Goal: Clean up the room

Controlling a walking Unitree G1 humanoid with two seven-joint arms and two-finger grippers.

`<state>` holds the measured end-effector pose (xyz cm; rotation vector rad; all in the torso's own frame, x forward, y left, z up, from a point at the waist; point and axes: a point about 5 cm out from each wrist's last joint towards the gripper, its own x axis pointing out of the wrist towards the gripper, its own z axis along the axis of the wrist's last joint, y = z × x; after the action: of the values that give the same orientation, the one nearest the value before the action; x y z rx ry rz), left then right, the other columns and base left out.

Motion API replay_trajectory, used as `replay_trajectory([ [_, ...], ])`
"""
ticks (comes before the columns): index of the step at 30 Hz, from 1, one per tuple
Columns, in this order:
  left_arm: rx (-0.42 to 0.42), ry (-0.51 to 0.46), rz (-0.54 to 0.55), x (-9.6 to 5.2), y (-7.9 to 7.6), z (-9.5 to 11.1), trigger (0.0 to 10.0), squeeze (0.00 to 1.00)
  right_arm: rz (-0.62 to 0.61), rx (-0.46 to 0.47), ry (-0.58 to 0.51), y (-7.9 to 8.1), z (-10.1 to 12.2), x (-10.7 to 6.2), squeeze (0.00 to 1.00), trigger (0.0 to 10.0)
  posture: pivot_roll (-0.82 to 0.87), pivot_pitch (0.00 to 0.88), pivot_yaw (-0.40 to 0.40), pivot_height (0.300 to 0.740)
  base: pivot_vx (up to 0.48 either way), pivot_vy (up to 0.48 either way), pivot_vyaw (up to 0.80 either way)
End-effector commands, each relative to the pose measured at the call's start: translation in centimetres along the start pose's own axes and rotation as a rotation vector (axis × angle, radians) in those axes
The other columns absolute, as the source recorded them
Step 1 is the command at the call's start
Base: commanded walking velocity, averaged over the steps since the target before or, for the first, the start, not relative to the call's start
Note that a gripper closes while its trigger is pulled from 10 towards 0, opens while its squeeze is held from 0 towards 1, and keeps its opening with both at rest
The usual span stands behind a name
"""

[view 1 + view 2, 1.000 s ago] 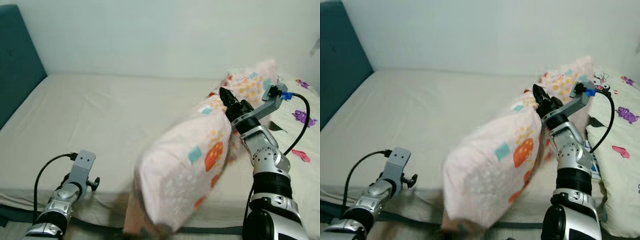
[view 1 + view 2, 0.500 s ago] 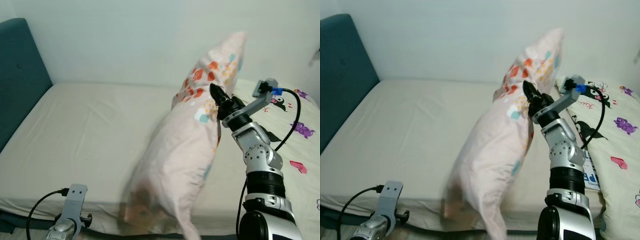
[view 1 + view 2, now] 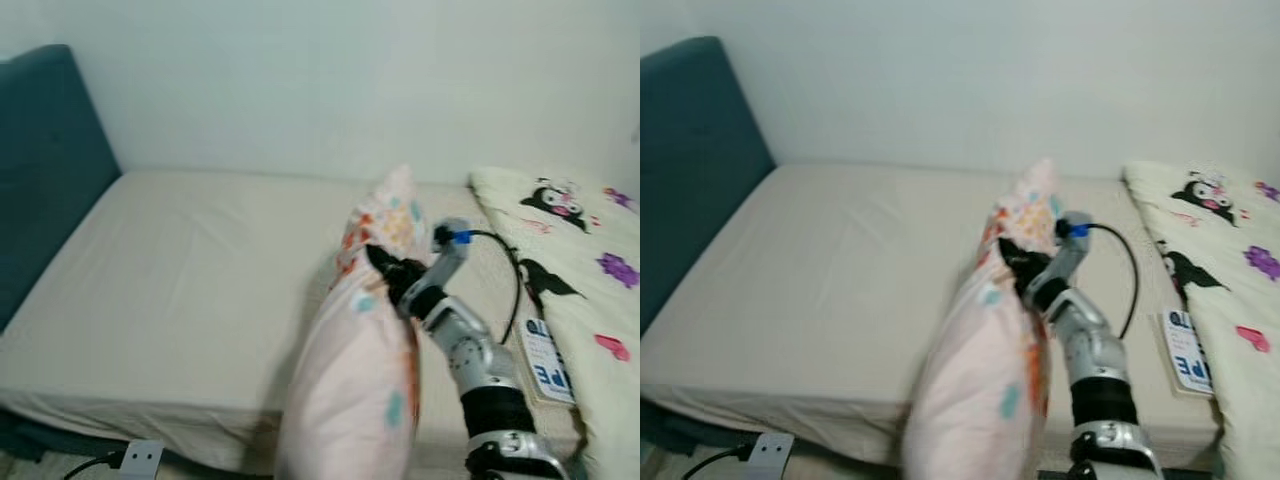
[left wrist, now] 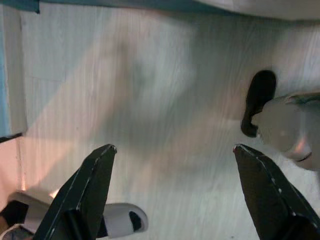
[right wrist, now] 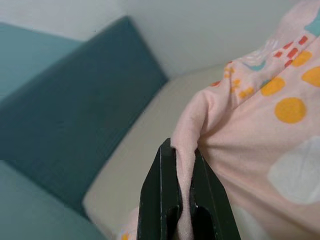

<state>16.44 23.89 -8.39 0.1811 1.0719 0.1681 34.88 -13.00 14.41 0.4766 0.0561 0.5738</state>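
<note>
The pillow (image 3: 355, 390), pink with coloured patches, hung by a pinched fold from the right gripper (image 3: 383, 267) over the near edge of the bed (image 3: 190, 290). Half a second before it had swung up high above the mattress; now it had dropped and hung lower, its bulk draped toward the bed's front edge, blurred with motion. The quilt (image 3: 590, 270) with cartoon prints lay at the bed's right end.

The right wrist view showed the right gripper's fingers (image 5: 167, 200) clamped narrow on a ridge of pillow cloth, the teal headboard (image 5: 75, 130) beyond.

In the left wrist view the left gripper (image 4: 172, 150) hung with fingers spread wide over the floor (image 4: 150, 100) beside the bed, holding nothing.

I judge the pillow was mid-swing toward the headboard end, not yet placed.
</note>
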Motion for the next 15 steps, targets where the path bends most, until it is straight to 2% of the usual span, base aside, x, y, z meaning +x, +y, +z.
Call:
replay_trajectory([
  [1, 0.019, 0.025, -0.017, -0.1, -0.4, -0.7, 10.0, 0.00, 0.075, -0.032, -0.050, 1.3, 1.2, 0.4, 0.00, 10.0, 0.09, 0.000, -0.008, 0.740, 0.000, 0.000, 0.73],
  [2, 0.045, 0.033, -0.027, -0.1, -0.6, -0.9, 10.0, 0.00, 0.105, -0.019, -0.021, 2.3, -0.1, 0.8, 0.00, 10.0, 0.09, 0.000, -0.005, 0.740, 0.000, 0.000, 0.72],
  [3, 0.045, 0.033, -0.027, -0.1, -0.6, -0.9, 10.0, 0.00, 0.105, -0.019, -0.021, 2.3, -0.1, 0.8, 0.00, 10.0, 0.09, 0.000, -0.005, 0.740, 0.000, 0.000, 0.72],
  [4, 0.067, 0.039, -0.036, -0.1, -0.7, -1.0, 10.0, 0.00, 0.132, -0.010, -0.008, 3.2, -0.9, 1.1, 0.00, 10.0, 0.09, 0.000, -0.002, 0.740, 0.000, 0.000, 0.73],
  [7, 0.099, 0.045, -0.048, -0.1, -0.8, -1.1, 10.0, 0.00, 0.147, -0.008, -0.026, 3.9, -0.9, 1.4, 0.00, 10.0, 0.09, 0.000, -0.001, 0.740, 0.000, 0.000, 0.72],
  [15, 0.123, 0.050, -0.060, -0.1, -1.1, -1.1, 10.0, 0.00, 0.124, -0.025, -0.091, 3.7, 0.7, 1.6, 0.00, 10.0, 0.09, 0.000, -0.004, 0.740, 0.000, 0.000, 0.72],
])
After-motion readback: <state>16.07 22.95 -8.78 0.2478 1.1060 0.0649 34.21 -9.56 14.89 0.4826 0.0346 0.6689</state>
